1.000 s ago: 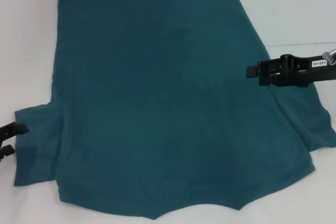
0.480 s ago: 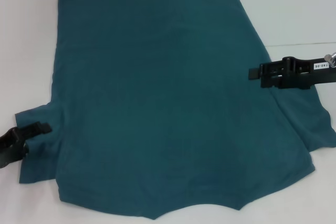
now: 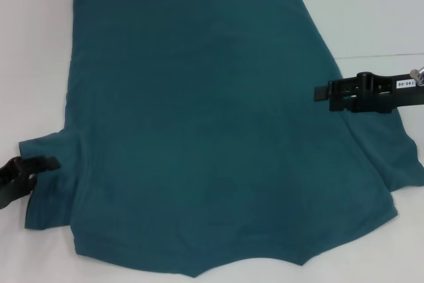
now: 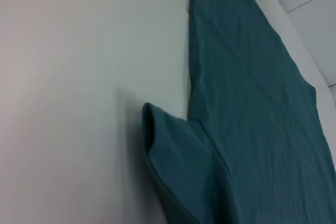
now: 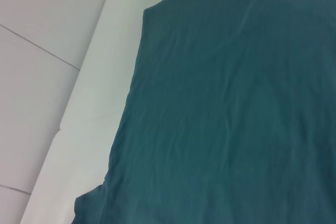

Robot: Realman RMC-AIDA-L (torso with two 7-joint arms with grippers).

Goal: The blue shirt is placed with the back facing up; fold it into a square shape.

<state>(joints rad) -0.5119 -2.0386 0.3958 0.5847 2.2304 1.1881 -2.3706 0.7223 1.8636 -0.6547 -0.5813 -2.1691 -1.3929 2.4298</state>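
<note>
The blue shirt [image 3: 212, 130] lies spread flat on the white table [image 3: 33, 64], neckline toward the near edge. Its left sleeve [image 3: 50, 187] sticks out at the near left. My left gripper [image 3: 41, 164] is at that sleeve's outer hem and is still open, closing on it. In the left wrist view the sleeve's [image 4: 176, 156] edge curls up off the table. My right gripper [image 3: 324, 94] hovers over the shirt's right side edge, above the right sleeve [image 3: 394, 157]. The right wrist view shows only shirt fabric [image 5: 236, 103] and table.
White tabletop [image 3: 371, 11] surrounds the shirt on the left, far and right sides. A thin seam line [image 3: 377, 54] runs across the table at the far right. The shirt's collar end reaches the near edge of the head view.
My left gripper has moved in from the far left onto the left sleeve, whose outer hem has shifted slightly inward. My right gripper has drawn back a little to the right.
</note>
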